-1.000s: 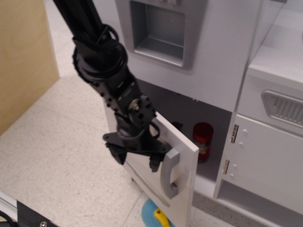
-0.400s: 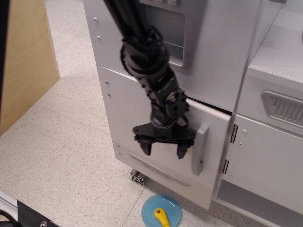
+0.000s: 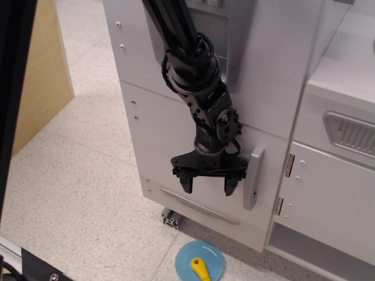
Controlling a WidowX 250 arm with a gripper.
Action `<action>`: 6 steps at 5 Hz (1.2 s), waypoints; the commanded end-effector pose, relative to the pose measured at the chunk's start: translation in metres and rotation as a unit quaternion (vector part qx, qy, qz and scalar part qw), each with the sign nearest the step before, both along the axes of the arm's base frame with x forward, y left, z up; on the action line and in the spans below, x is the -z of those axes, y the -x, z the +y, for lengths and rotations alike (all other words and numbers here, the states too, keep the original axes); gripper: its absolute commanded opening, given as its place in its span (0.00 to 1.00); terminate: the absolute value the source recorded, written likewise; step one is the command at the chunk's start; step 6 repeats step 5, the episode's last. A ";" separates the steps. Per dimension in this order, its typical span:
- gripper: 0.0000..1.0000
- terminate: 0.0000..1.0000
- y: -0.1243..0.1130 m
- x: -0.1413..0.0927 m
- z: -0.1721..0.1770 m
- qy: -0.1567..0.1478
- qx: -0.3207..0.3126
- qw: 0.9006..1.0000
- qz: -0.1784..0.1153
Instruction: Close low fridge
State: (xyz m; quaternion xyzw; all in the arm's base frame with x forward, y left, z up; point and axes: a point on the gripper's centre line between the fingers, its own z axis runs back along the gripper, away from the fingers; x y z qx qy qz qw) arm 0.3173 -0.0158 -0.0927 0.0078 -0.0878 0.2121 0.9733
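The low fridge [image 3: 170, 152] is a white compartment below a panel with a grey recessed dispenser. Its tall white door lies flush with the front, with no gap showing. The grey vertical bar handle [image 3: 253, 177] is at the door's right edge, next to two metal hinges [image 3: 289, 165] on the neighbouring cabinet. My gripper [image 3: 208, 184] is open and empty, pointing down, right against the door face just left of the handle. The fridge's inside is hidden.
A blue plate [image 3: 200, 261] with a yellow object [image 3: 200, 270] lies on the floor below the door. A wooden panel [image 3: 41, 76] stands at the left. A white cabinet with a ribbed grey panel [image 3: 351, 133] is at the right. A metal bracket [image 3: 173, 218] sits under the fridge.
The door swung from wide open to flush with the front, hiding the red jar inside. My gripper moved right and inward with it, staying open.
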 end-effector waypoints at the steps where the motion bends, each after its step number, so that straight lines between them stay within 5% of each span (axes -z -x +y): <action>1: 1.00 0.00 0.025 -0.037 0.010 -0.006 0.066 0.997 -0.041; 4: 1.00 0.00 0.032 -0.043 0.008 -0.010 0.088 0.995 -0.035; 5: 1.00 1.00 0.032 -0.043 0.008 -0.010 0.088 0.995 -0.035; 6: 1.00 1.00 0.032 -0.043 0.008 -0.010 0.088 0.995 -0.035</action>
